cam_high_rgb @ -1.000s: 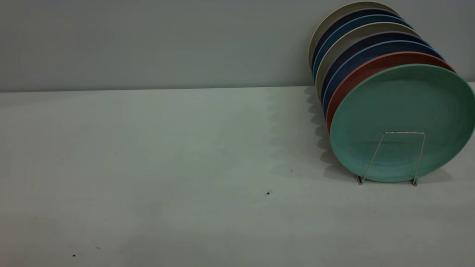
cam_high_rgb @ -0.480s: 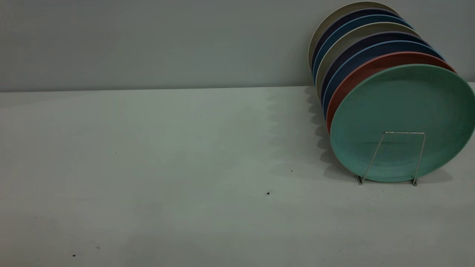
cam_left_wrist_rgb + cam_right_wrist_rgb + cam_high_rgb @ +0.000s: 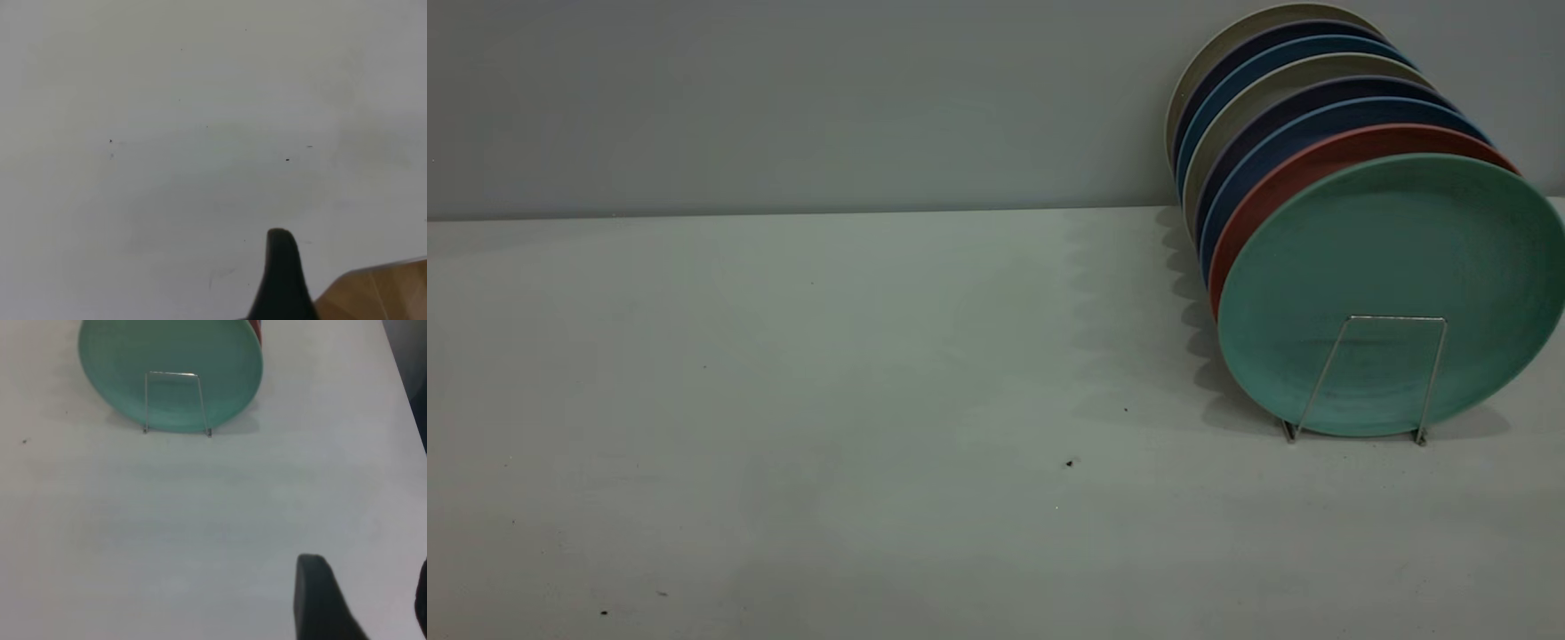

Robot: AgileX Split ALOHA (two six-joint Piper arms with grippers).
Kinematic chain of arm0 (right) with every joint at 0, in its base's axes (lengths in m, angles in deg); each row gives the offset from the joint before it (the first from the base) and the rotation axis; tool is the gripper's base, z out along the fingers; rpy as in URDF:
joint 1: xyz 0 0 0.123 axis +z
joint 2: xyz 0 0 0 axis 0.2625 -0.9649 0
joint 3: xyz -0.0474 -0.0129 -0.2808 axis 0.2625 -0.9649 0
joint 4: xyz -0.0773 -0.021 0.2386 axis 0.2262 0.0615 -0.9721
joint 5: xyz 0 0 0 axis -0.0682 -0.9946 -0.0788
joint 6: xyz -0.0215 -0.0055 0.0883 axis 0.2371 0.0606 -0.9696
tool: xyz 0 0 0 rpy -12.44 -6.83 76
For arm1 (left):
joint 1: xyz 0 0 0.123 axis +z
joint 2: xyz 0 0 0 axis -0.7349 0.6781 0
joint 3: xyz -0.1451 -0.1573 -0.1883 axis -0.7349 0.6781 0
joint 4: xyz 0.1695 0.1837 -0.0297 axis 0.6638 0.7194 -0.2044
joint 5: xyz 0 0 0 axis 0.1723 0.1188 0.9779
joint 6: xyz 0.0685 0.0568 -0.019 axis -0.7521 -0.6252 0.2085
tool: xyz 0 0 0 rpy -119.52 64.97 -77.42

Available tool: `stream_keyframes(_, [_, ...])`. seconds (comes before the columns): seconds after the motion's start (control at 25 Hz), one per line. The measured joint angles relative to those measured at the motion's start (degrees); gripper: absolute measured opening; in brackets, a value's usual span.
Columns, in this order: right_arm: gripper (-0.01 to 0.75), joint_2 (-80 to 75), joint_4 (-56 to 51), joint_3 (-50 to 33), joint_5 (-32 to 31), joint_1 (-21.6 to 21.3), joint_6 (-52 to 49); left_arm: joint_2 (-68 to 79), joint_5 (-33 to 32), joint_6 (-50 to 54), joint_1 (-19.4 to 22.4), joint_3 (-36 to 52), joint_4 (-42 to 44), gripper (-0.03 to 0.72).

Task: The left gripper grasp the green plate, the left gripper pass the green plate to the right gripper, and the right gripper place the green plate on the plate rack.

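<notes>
The green plate [image 3: 1392,258] stands upright at the front of the plate rack [image 3: 1396,317], behind its front wire loop, at the table's right. It also shows in the right wrist view [image 3: 170,347] with the rack loop [image 3: 172,373] in front of it. My right gripper [image 3: 367,567] is open and empty over bare table, well back from the rack. My left gripper [image 3: 357,250] is open and empty over bare table; only one finger [image 3: 283,267] shows. Neither arm appears in the exterior view.
Behind the green plate the rack holds a salmon-pink plate [image 3: 1280,182], several dark blue plates [image 3: 1258,142] and beige ones. The white table [image 3: 827,400] meets a grey wall behind. The table's edge [image 3: 400,387] runs near the rack. Wooden floor [image 3: 380,293] shows past the table's edge.
</notes>
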Motion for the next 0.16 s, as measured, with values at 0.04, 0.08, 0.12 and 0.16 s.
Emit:
stream_keyframes(0.04, [0.365,0.0,0.0,0.0,0.0,0.0,0.0,0.0,0.0,0.0,0.0,0.0,0.0,0.589])
stream_keyframes(0.08, [0.365,0.0,0.0,0.0,0.0,0.0,0.0,0.0,0.0,0.0,0.0,0.0,0.0,0.589])
stream_keyframes(0.12, [0.365,0.0,0.0,0.0,0.0,0.0,0.0,0.0,0.0,0.0,0.0,0.0,0.0,0.589])
stream_keyframes(0.16, [0.365,0.0,0.0,0.0,0.0,0.0,0.0,0.0,0.0,0.0,0.0,0.0,0.0,0.589])
